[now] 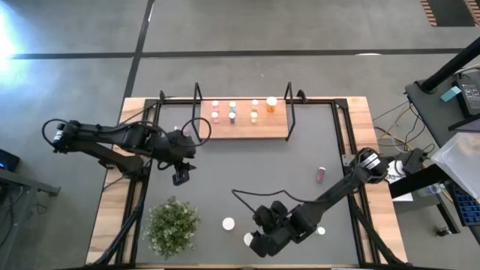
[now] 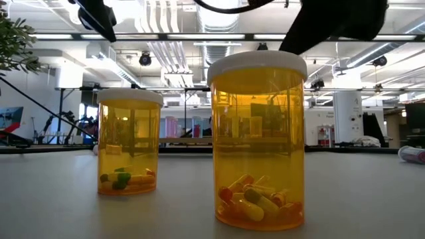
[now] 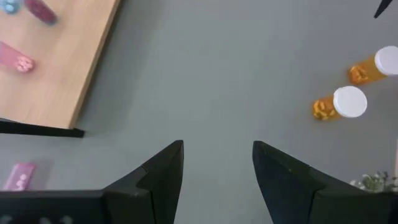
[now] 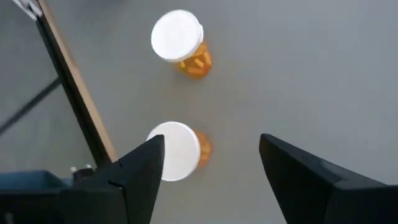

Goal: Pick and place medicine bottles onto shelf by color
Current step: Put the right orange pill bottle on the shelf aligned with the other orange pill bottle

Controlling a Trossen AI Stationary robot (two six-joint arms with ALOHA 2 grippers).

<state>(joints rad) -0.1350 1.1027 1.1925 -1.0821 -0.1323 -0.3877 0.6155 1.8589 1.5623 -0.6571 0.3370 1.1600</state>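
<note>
A: Where were the grippers?

B: Right gripper (image 4: 211, 180) hung over the near side of the grey table mat (image 1: 247, 165), fingers spread wide, nothing between them. One orange pill bottle (image 4: 177, 151) stood upright just beside its left finger, not gripped. A second orange pill bottle (image 4: 180, 41) stood farther off, also upright with a white cap.

A: Left one?

B: Left gripper (image 3: 217, 168) hovered above the mat near the shelf's left end, fingers parted, empty.

A: Shelf?

B: Wooden shelf (image 1: 274, 127) sat at the far side, black wire frames at both ends. Small bottles already stood on it in a cluster, pink, purple, orange; an orange bottle on the shelf (image 1: 271, 104) was at the right of the group.

A: Strays?

B: Pink bottle (image 1: 321, 174) lay on its side on the mat, right of centre. Potted plant (image 1: 172, 225) near the front left.
</note>
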